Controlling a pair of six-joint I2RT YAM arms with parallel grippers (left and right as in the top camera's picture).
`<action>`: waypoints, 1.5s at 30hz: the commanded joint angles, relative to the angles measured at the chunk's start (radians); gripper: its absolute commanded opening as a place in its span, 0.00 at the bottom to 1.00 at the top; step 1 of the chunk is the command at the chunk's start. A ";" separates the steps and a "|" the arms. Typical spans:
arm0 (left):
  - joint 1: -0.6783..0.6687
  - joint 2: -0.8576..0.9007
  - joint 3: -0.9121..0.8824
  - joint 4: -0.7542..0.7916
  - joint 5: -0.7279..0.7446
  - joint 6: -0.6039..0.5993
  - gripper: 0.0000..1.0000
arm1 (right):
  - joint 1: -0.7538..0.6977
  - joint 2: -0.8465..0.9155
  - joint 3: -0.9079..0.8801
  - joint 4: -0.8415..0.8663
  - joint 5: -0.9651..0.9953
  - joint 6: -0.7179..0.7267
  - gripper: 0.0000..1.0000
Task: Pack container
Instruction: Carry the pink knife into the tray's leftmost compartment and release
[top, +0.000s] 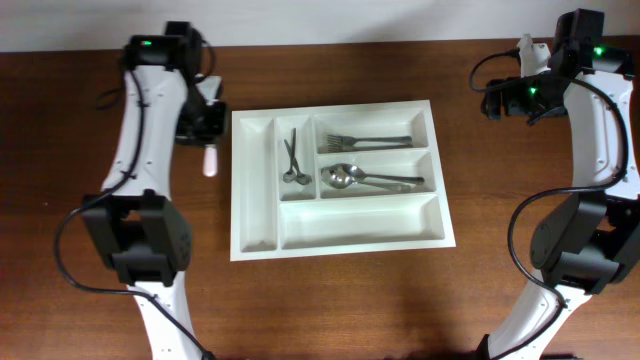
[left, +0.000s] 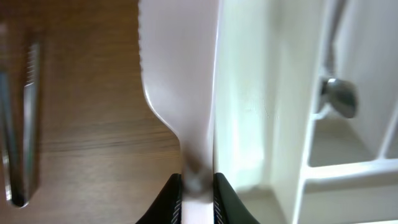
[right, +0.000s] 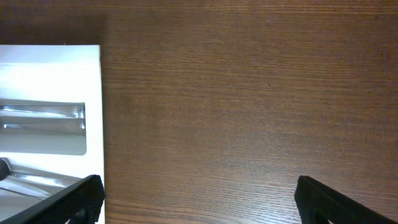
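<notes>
White plastic container (top: 255, 240), a five-compartment cutlery tray, lies flat in the middle of the wooden surface (top: 420, 300), between the two arms. Forks (top: 365, 139) lie in its far wide compartment, spoons (top: 362, 178) in the middle one, and small utensils (top: 291, 160) in one narrow slot. The nearest wide compartment and the outer narrow slot look empty.

The left gripper (top: 208, 140) hangs just beside the container's left wall, nearly closed on a pale knife (top: 210, 160). It is probably lined up for that empty narrow slot. The right gripper (top: 497, 100) is spread wide and holds nothing. It sits over bare wood well apart from the container, likely to keep clear.

Only the left wrist view shows the knife's handle pinched between the jaws, and metal cutlery (left: 25, 124) lying on the wood, unseen from overhead. The right wrist view adds only the container's edge.
</notes>
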 joint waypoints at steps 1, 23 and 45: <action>-0.049 -0.021 0.010 0.016 0.014 -0.086 0.06 | -0.001 -0.013 0.013 0.000 0.009 0.011 0.99; -0.132 -0.021 -0.142 0.144 0.029 -0.204 0.11 | -0.001 -0.013 0.013 0.000 0.009 0.011 0.99; -0.069 -0.044 -0.155 0.084 -0.261 -0.094 0.40 | -0.001 -0.013 0.013 0.000 0.009 0.011 0.99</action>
